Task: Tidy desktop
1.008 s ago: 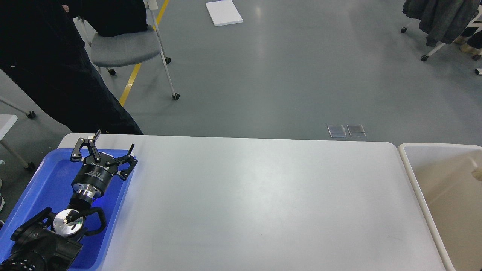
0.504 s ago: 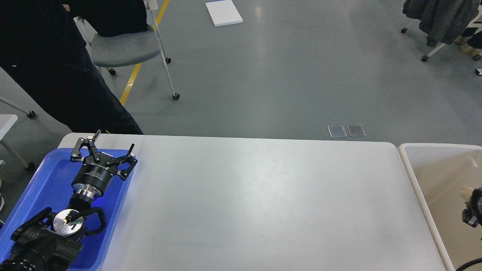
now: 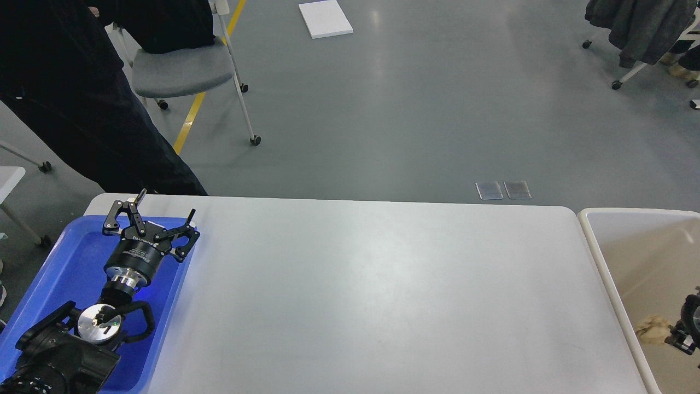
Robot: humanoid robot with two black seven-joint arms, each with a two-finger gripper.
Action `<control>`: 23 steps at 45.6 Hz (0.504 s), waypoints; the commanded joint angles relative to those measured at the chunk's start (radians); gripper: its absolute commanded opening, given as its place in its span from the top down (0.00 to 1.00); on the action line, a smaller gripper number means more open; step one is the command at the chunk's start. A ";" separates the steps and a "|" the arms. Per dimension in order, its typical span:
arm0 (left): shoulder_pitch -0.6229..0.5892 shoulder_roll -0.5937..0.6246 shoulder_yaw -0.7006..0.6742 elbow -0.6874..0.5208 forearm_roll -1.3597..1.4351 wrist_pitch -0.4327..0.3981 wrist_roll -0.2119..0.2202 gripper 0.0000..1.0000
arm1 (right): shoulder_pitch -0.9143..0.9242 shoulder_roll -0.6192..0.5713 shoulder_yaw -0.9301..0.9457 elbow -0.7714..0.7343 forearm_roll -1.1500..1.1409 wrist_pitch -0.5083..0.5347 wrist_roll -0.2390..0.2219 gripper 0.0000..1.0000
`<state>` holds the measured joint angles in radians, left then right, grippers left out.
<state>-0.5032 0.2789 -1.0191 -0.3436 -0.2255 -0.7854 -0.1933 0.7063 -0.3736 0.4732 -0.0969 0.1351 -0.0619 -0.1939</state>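
Left gripper [image 3: 164,210] at nine o'clock over blue tray [image 3: 60,273], fingers spread wide, empty; body lettering unreadable. Right gripper [image 3: 683,331] (mostly cropped) over beige bin [image 3: 601,262]: spread indeterminable. Desktop [image 3: 372,295] bare.

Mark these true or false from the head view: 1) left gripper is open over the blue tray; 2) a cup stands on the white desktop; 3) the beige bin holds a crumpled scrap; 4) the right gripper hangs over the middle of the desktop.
1) The left gripper is open above the blue plastic tray: true.
2) A cup stands on the matte white-grey desktop: false; none shows there.
3) The beige rounded-rim bin holds a crumpled pale scrap: true.
4) The right gripper hangs mid-desktop: false; it is over the bin at the right edge.
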 commanded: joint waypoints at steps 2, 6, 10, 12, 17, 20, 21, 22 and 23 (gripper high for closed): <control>0.000 -0.001 0.001 0.000 0.000 0.000 0.000 0.00 | 0.045 0.002 -0.061 0.003 0.011 0.008 0.001 0.00; 0.000 -0.001 0.001 0.000 0.000 0.000 0.000 0.00 | 0.062 0.001 -0.053 0.034 0.014 0.034 0.001 0.00; 0.000 -0.001 0.001 0.000 0.000 0.000 0.000 0.00 | 0.081 0.001 -0.047 0.086 0.015 0.056 0.004 0.00; 0.000 0.000 0.001 0.000 0.000 0.000 0.000 0.00 | 0.091 -0.001 -0.035 0.112 0.017 0.060 0.005 0.00; 0.000 -0.001 0.001 0.000 0.000 0.000 0.000 0.00 | 0.119 0.001 0.031 0.184 0.017 0.067 0.007 0.00; 0.000 0.000 0.000 0.000 0.000 0.000 0.000 0.00 | 0.128 0.001 0.071 0.241 0.015 0.073 0.008 0.00; 0.000 -0.001 0.001 0.000 0.000 0.000 0.000 0.00 | 0.130 -0.001 0.085 0.262 0.017 0.077 0.008 0.00; 0.000 0.000 0.001 0.000 0.000 0.000 0.000 0.00 | 0.130 -0.001 0.096 0.282 0.017 0.082 0.008 0.00; 0.000 -0.001 0.001 0.000 0.000 0.000 0.000 0.00 | 0.131 -0.001 0.110 0.301 0.015 0.089 0.008 0.00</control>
<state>-0.5032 0.2781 -1.0186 -0.3436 -0.2255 -0.7854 -0.1933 0.8005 -0.3728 0.4844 0.0441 0.1490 -0.0080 -0.1885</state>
